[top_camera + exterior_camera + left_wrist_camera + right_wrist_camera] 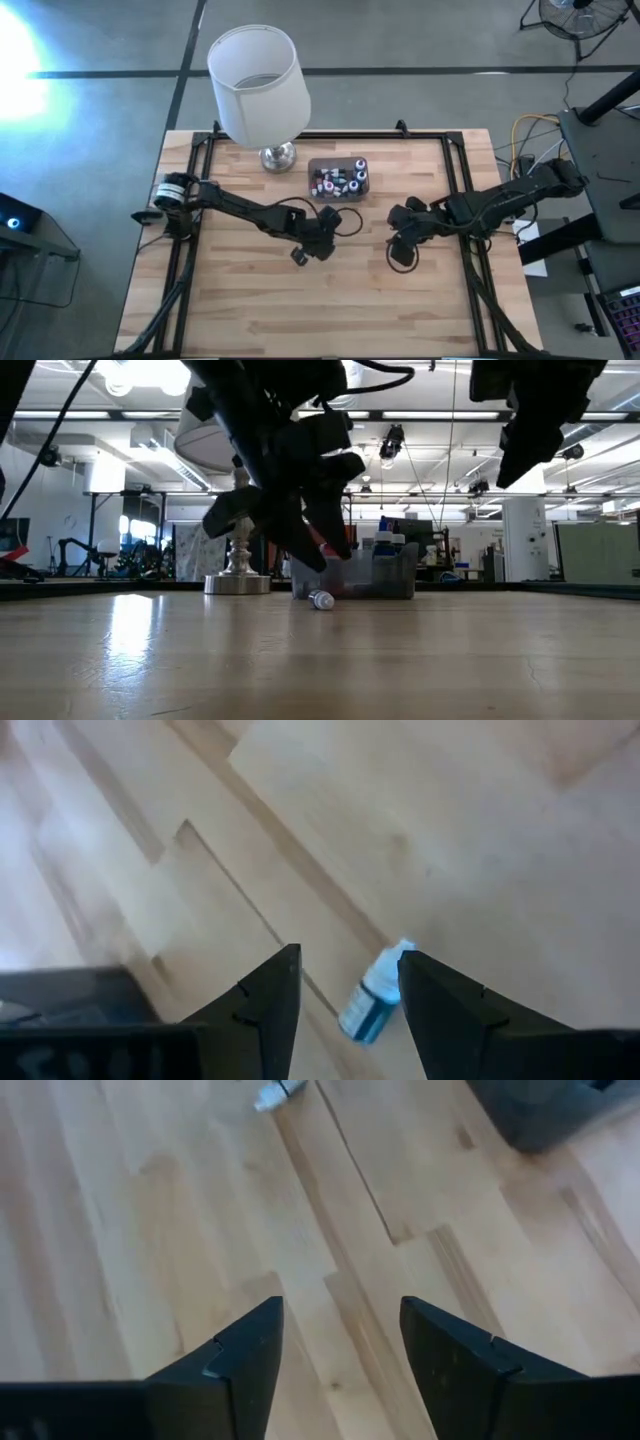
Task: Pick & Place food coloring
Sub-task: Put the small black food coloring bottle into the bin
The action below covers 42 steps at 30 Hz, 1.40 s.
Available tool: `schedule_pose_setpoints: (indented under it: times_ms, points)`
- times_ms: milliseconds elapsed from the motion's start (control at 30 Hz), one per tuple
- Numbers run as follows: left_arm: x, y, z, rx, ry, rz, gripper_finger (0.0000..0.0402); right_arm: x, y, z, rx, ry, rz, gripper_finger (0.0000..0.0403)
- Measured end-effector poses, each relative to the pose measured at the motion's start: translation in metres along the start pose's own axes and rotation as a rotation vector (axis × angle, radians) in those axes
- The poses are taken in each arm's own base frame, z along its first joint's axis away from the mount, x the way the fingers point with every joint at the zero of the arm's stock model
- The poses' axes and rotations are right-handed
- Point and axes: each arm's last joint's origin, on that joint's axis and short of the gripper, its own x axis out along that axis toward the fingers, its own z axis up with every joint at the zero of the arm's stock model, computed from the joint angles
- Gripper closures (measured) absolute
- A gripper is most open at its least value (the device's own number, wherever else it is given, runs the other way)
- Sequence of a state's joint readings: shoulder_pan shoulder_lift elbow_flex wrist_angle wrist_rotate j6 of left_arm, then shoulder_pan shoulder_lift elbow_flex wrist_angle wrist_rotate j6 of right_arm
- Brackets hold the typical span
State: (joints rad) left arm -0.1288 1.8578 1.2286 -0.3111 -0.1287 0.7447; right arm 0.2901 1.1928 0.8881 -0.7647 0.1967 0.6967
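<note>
- Left gripper [345, 1005] hangs mid-tabletop, fingers parted above a loose blue food coloring bottle [372, 1000] lying flat.
- Best to drop straight, centre the bottle's body, then squeeze.
- Right gripper [340, 1355] open and empty, nearer the right edge.
- Grey box [338, 178] waits toward the far edge.
</note>
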Motion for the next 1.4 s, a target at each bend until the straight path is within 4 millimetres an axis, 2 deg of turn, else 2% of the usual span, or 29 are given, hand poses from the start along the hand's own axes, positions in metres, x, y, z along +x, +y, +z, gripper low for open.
schedule_pose_setpoints:
  times_ms: [300, 500, 667, 833, 967, 1167, 1333, 1400]
  points:
    - [0.004, 0.005, -0.009, -0.028, -0.002, -0.073, 0.0255, -0.002, 0.000, 0.001, 0.003, -0.003, -0.002, 0.0202]
    - [0.022, 0.002, -0.017, -0.037, 0.024, -0.122, 0.0255, -0.002, 0.000, 0.001, 0.001, -0.002, -0.004, 0.0202]
    - [0.033, 0.002, -0.015, -0.038, 0.031, -0.135, 0.0255, -0.002, 0.000, 0.001, 0.002, -0.001, -0.005, 0.0202]
    - [0.034, 0.004, -0.013, -0.072, 0.064, -0.175, 0.0257, -0.002, -0.001, 0.000, 0.000, 0.003, -0.009, 0.0202]
    - [0.032, 0.003, -0.014, -0.107, 0.077, -0.211, 0.0279, 0.000, -0.002, -0.002, -0.002, 0.009, -0.014, 0.0202]
    - [0.032, 0.002, -0.014, -0.183, 0.085, -0.220, 0.0338, 0.002, -0.003, -0.004, -0.004, 0.016, -0.021, 0.0202]
    - [0.029, 0.003, -0.014, -0.365, 0.114, -0.209, 0.0362, 0.002, -0.003, -0.004, -0.003, 0.013, -0.025, 0.0202]
    - [0.021, 0.006, -0.013, -0.485, 0.120, -0.184, 0.0363, 0.002, -0.003, -0.003, 0.006, 0.004, -0.032, 0.0202]
